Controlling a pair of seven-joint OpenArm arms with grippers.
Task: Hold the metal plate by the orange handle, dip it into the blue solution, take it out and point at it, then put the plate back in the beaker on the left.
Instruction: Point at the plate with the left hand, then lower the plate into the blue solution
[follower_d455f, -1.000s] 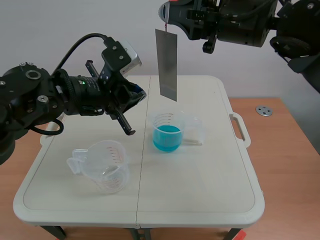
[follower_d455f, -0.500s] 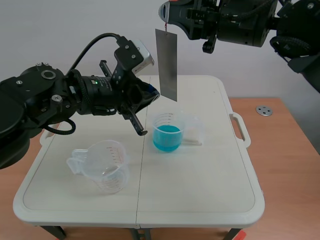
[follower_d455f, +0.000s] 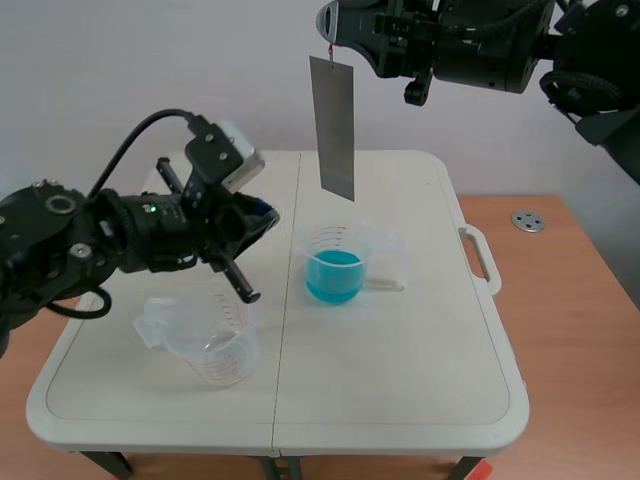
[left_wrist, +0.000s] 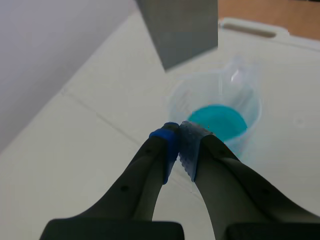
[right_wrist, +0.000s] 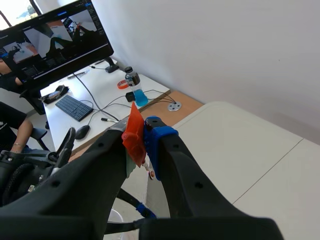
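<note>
**Above the blue solution: plate hung clear, pointer closed**

Between the fingers of the right gripper (right_wrist: 141, 145), the orange handle (right_wrist: 133, 132) is clamped, with a pad pressing on each of its faces. The metal plate (follower_d455f: 335, 128) hangs straight down beneath those fingertips, its lower edge clear above the beaker of blue solution (follower_d455f: 334, 264). Gripping only the handle keeps the fingers away from the liquid. It also lets the plate hang plumb, so its grey face is open to inspection. The link joining handle to plate is too small to make out; it may be a thin red tie.

The left gripper (left_wrist: 179, 142) has its fingers together, the pads meeting on nothing, which forms a single tip suited to pointing. Just ahead of that tip stands the beaker of blue solution. Above and beyond the tip is the plate's lower corner, and the tip touches neither.

The empty beaker (follower_d455f: 205, 338), the plate's final destination, stands on the table (follower_d455f: 400, 400), below and just beside the left fingertips in the scene view. The plate is out of the liquid, so the pointing step appears to be in hand. The return to the empty beaker is not yet done.
</note>
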